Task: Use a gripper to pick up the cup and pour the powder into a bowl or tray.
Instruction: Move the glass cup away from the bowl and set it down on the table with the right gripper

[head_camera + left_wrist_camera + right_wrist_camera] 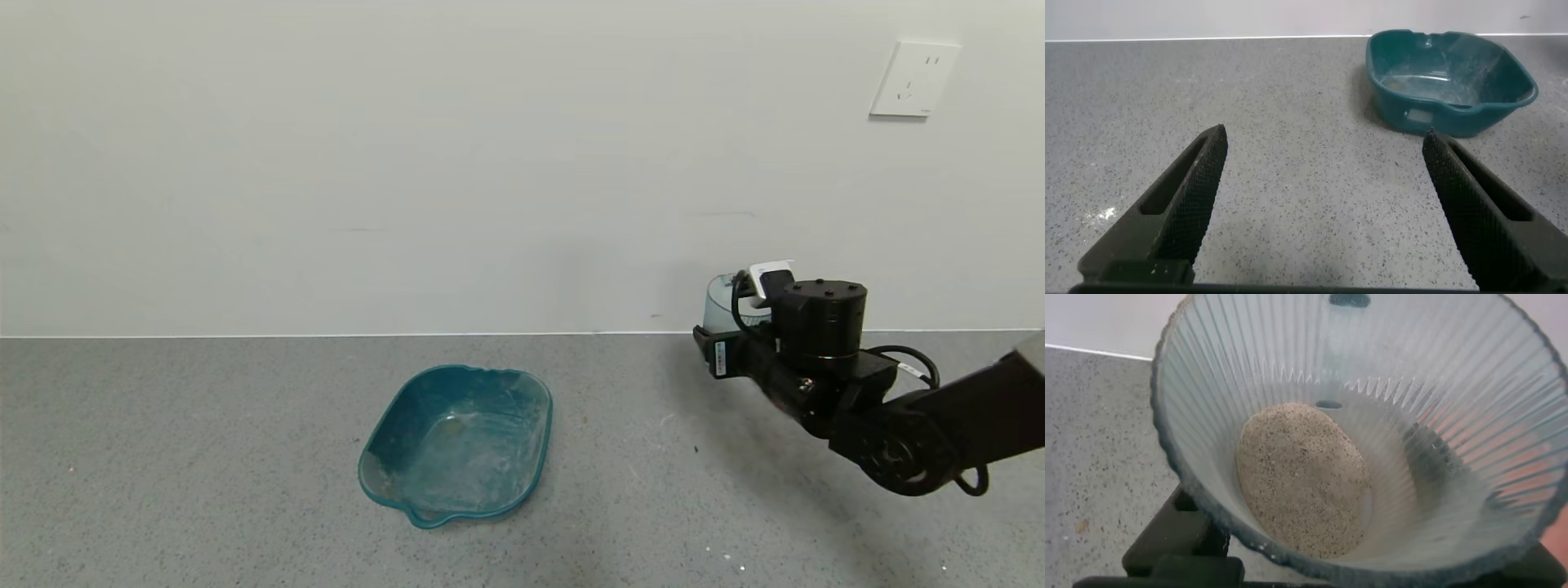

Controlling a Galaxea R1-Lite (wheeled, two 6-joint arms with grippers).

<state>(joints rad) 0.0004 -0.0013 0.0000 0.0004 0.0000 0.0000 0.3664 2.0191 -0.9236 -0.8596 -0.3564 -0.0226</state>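
The right gripper's (pixel 718 347) black fingers (pixel 1180 535) were closed around the ribbed, translucent pale blue-green cup (pixel 1372 433), held at the right of the head view near the wall. Nothing lay inside it. The left gripper (pixel 1323 204) stood spread wide above the speckled grey bench (pixel 204 457). A teal squarish tray (pixel 457 441) sat centre frame.

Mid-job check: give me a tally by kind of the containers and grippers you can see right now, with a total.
Cups: 1, the empty ribbed cup, gripped in the right gripper.
Trays: 1, the teal tray on the bench.
Grippers: 2, the right gripper, and the left gripper with jaws apart, holding nothing.
Total: 4.
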